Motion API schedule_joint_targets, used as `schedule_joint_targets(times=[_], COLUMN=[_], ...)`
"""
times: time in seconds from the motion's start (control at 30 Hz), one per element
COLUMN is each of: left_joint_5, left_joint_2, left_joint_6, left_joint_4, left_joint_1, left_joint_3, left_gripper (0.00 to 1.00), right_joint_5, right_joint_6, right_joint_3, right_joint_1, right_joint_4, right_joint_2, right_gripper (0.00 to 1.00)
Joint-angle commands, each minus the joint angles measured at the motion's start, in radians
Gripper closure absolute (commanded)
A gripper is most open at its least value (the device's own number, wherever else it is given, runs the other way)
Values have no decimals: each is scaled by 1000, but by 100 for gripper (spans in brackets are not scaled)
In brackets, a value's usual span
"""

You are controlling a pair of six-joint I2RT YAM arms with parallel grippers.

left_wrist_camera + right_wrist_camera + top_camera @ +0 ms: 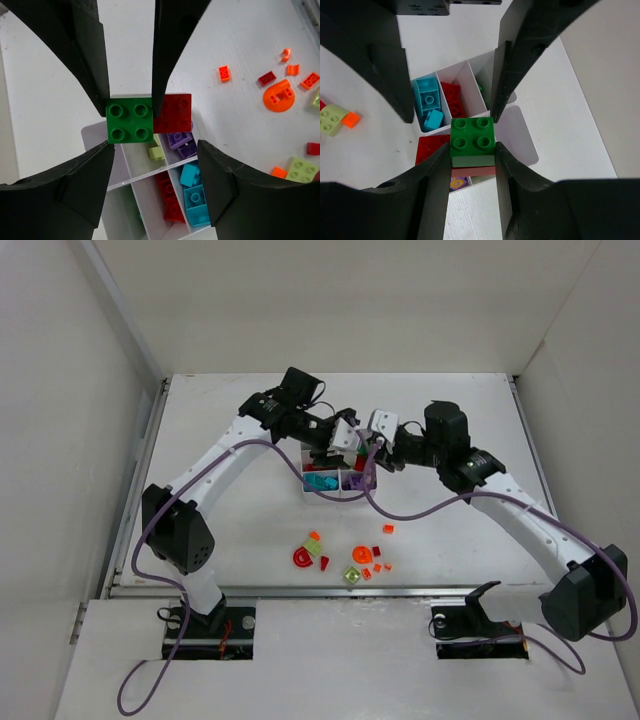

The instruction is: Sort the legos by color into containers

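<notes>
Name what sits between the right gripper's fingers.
The green brick, pinched by the right gripper, red brick alongside; shown in the right wrist view.

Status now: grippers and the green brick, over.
Right gripper shut on green brick, touching red brick. Left gripper flanks both, grip unclear. All above organiser.

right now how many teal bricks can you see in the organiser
2, both in the same compartment of the white organiser: a larger teal brick and a smaller teal brick beside it. More may lie hidden underneath.
</notes>
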Motion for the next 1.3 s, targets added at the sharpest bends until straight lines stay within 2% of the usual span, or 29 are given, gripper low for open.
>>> schedule_joint_targets(times=[0.0,0.07,0.23,0.4,0.43,0.57,0.67,0.7,0.73,0.83,0.9,0.97,1.07,1.13,1.27], left_joint_5=[71,41,41,67,67,56,56,56,56,42,18,-33,-105,-128,-162], left_joint_2=[-11,-11,-21,-21,-21,-30,-30,-30,-30,-30,-30,-30,-42,-51,-51], left_joint_6=[-80,-134,-162,-184,-184,-184,-184,-184,-184,-184,-204,-268,-322,-346,-382], left_joint_4=[56,122,148,148,148,148,148,148,148,148,167,220,301,329,366], left_joint_1=[-16,-16,-16,-16,-16,-16,-16,-16,-16,-16,-16,-16,-7,-7,-7], left_joint_3=[27,18,18,7,-2,-2,-2,-2,-2,-2,-13,-26,-65,-85,-103], left_gripper=[34,34,37,59,70,90,100,100,100,100,100,100,100,100,100], right_joint_5=[-38,-38,-19,-19,-19,-10,1,10,23,99,161,235,301,223,197], right_joint_6=[-15,-15,-15,-15,-15,-15,-4,29,52,146,189,298,457,508,548], right_joint_3=[22,22,22,22,31,31,31,42,42,65,65,65,54,21,-35], right_joint_1=[39,49,59,59,59,59,59,59,59,59,59,48,-2,-30,-39], right_joint_4=[40,40,40,40,40,40,40,40,40,40,40,55,76,128,188], right_joint_2=[-16,-16,-16,-7,-7,-7,3,13,13,35,35,35,35,35,24], right_gripper=[100,100,100,100,100,100,100,97,79,61,53,35,33,33,33])
